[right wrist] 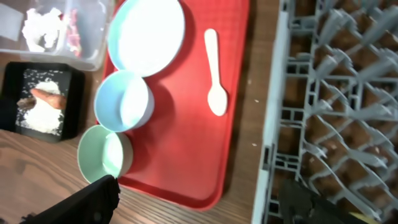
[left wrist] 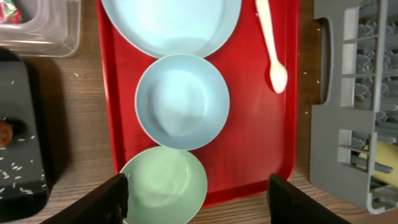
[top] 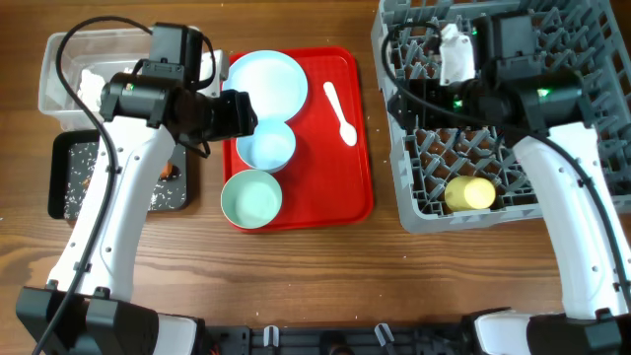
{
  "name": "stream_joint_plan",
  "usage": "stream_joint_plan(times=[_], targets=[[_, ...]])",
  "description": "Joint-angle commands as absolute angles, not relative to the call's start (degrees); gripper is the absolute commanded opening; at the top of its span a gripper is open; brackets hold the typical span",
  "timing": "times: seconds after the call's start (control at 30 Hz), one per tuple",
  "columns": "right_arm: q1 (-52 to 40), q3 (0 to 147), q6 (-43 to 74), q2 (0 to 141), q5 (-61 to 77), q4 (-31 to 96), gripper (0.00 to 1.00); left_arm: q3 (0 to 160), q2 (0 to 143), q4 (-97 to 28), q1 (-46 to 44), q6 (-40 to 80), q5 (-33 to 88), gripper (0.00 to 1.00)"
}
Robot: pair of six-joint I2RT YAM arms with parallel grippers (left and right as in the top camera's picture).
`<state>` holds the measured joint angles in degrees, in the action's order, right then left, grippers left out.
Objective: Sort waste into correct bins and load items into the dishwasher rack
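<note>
Overhead, the left arm hides parts of the clear tub and black tray; the right arm covers part of the dishwasher rack. The left wrist view crops the plate and mint-green bowl. The right wrist view is blurred.

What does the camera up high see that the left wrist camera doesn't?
Only overhead: the robot's left arm and right arm, plus white tissues in the clear tub. Only left wrist: its own black fingers, spread apart. Both: the red tray, blue plate, pale bowl, green bowl, spoon and grey rack.
</note>
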<state>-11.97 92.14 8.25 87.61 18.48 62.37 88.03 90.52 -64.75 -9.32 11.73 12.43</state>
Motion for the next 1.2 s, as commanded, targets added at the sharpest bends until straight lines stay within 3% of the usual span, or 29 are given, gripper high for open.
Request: stream_joint_plan(times=[0.0, 0.1, 0.23, 0.33, 0.43, 0.63, 1.07, 1.13, 1.17], targets=[[-14.1, 93.1, 10.5, 86.9, 19.4, 59.4, 0.84, 89.1, 89.3, -65.0, -9.5, 14.2, 10.5, 0.7], [-16.1, 93.1, 10.9, 87.1, 19.4, 54.8, 0.82, 89.1, 89.2, -65.0, -9.5, 14.5, 9.5, 0.69], [-18.5, 93.1, 13.7, 89.6, 19.2, 50.8, 0.81, 89.1, 86.6, -65.1, -6.2, 18.5, 7.0, 0.76], [-21.0, 93.1, 13.6, 93.9, 14.0, 46.5, 0.79, 89.1, 85.5, -65.0, -4.6, 18.5, 7.0, 1.0], [-23.6, 93.1, 11.2, 101.3, 5.9, 42.3, 0.76, 89.1, 85.5, -65.0, -4.6, 18.5, 6.9, 1.0], [-24.0, 93.1, 8.3, 118.1, 2.6, 38.5, 0.59, 89.1, 85.5, -65.0, -4.6, 18.5, 5.8, 1.0], [-24.0, 93.1, 3.1, 130.8, 3.0, 39.1, 0.55, 89.1, 85.5, -65.0, -4.6, 18.5, 5.9, 1.0], [-24.1, 93.1, 3.2, 131.6, 3.0, 40.7, 0.5, 89.1, 85.5, -65.0, -4.6, 18.5, 5.9, 1.0], [-24.0, 93.1, 3.2, 131.8, 3.0, 41.9, 0.41, 89.1, 85.5, -65.0, -4.6, 18.5, 5.9, 1.0]])
